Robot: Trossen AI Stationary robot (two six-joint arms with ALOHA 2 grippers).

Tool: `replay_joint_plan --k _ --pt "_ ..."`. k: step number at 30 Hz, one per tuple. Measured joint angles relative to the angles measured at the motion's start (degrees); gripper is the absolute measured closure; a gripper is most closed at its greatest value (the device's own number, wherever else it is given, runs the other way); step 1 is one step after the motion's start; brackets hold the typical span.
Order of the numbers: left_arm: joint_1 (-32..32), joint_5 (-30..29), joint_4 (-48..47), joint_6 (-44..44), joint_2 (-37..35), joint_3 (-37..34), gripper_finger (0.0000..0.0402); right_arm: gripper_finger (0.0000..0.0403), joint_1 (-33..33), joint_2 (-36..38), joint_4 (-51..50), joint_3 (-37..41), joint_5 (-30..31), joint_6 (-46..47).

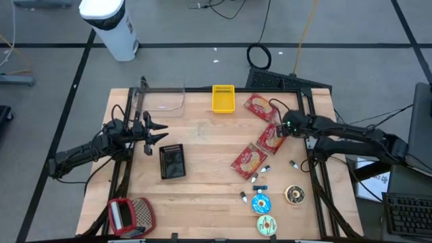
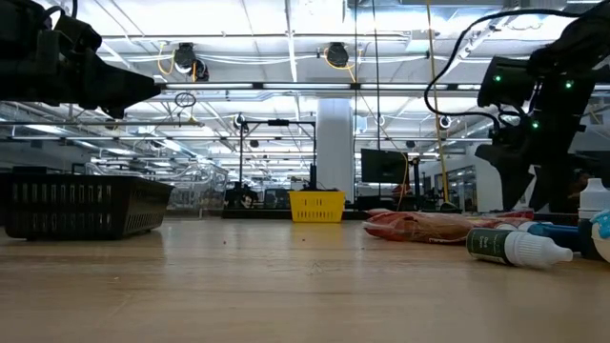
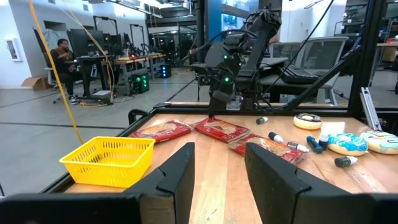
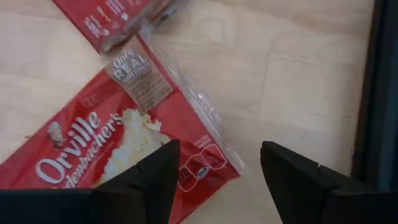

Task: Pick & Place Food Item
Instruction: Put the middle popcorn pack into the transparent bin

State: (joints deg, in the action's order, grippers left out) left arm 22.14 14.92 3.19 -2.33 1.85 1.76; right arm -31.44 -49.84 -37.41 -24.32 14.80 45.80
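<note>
Three red popcorn packets lie flat on the table's right half: one far (image 1: pixel 260 106), one in the middle (image 1: pixel 271 140), one nearer (image 1: pixel 248 160). My right gripper (image 1: pixel 283 128) stands open just above the middle packet (image 4: pixel 93 155), over its corner near the table's right edge, pointing steeply down. Its fingers (image 4: pixel 155 174) are spread on either side of that corner (image 4: pixel 211 168). The far packet's end (image 4: pixel 112 18) shows beyond it. My left gripper (image 1: pixel 156 133) waits open and level above the table's left half, facing the packets (image 3: pixel 221 129).
A yellow basket (image 1: pixel 223 98) stands at the far middle, a clear tub (image 1: pixel 164 100) to its left, and a black basket (image 1: pixel 173 162) by my left gripper. Toy donuts (image 1: pixel 261 202) and small bottles (image 1: pixel 260 179) lie near right. A red item (image 1: pixel 131 214) sits near left.
</note>
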Motion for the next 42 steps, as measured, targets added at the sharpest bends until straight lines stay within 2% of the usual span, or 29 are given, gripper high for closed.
replay_joint_plan --k 9,14,20,28,33,42 --pt "0.0 0.0 0.0 0.0 0.0 0.0 0.0259 0.0193 0.0 0.1 11.0 6.7 -2.2 0.0" --pt "0.0 0.0 0.0 0.0 0.0 0.0 0.0259 0.0216 0.0 0.3 17.0 9.2 -2.8 -1.4" --pt "0.0 0.0 0.0 0.0 0.0 0.0 0.0259 0.0280 0.0 1.1 19.0 9.5 -3.3 -3.6" --pt "0.0 0.0 0.0 0.0 0.0 0.0 0.0259 0.0392 0.1 1.4 20.6 9.5 -4.0 -7.9" --pt "0.0 0.0 0.0 0.0 0.0 0.0 0.0259 0.0399 0.1 3.2 27.7 9.6 -6.3 -11.6" --pt "0.0 0.0 0.0 0.0 0.0 0.0 0.0259 0.0402 3.2 12.1 45.1 9.6 -14.2 -20.2"
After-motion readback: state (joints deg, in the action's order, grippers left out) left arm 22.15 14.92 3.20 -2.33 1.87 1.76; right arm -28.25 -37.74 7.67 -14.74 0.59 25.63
